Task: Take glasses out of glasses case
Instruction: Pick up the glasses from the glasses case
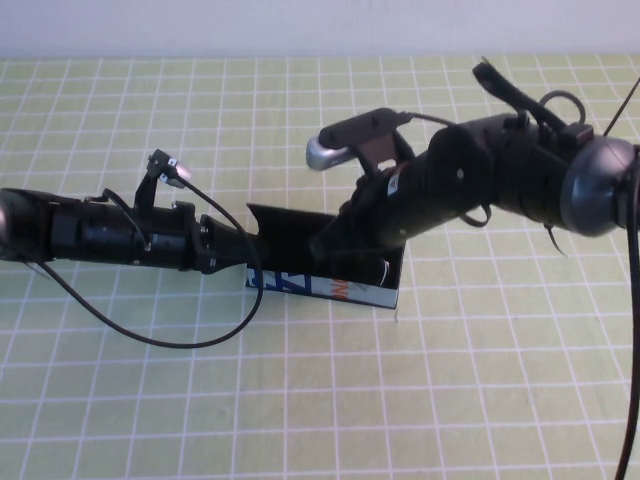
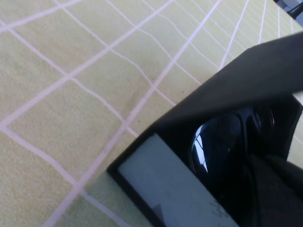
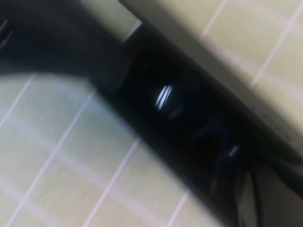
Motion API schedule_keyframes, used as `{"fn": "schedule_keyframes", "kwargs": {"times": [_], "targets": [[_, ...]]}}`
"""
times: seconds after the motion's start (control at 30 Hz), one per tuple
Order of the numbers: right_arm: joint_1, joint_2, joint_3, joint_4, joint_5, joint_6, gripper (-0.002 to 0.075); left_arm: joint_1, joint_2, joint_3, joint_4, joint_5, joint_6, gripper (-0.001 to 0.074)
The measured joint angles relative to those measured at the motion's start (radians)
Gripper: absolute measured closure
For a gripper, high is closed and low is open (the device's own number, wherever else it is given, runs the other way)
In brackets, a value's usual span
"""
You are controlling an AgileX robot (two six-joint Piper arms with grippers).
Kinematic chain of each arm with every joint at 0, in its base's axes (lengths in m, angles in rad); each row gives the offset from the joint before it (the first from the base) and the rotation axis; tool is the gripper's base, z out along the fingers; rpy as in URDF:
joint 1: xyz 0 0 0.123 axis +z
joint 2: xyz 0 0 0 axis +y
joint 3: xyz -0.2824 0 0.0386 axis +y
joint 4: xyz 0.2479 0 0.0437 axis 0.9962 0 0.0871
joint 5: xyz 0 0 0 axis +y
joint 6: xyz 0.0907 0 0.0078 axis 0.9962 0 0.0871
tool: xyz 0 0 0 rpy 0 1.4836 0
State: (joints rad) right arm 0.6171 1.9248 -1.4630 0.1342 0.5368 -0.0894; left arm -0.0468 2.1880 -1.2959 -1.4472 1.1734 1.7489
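Both grippers meet the open glasses case: left gripper, right gripper, grips unclear.

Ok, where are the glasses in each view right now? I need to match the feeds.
High view: the glasses are only a sliver inside the glasses case, under the right gripper; the left gripper is at the case's left end.
Left wrist view: a dark lens under the raised lid.
Right wrist view: a lens glint inside the case.
Shared landmark: the case's black lid.

Left pincer reaches in from left; right pincer angled down from right.
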Motion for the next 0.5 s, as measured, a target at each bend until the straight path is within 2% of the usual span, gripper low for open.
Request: {"fn": "schedule_keyframes", "kwargs": {"times": [0.5], "targets": [[-0.095,0.207,-0.313,0.063,0.105,0.004,0.0742,0.0,0.0,0.0,0.004,0.002,-0.003,0.0738]]}}
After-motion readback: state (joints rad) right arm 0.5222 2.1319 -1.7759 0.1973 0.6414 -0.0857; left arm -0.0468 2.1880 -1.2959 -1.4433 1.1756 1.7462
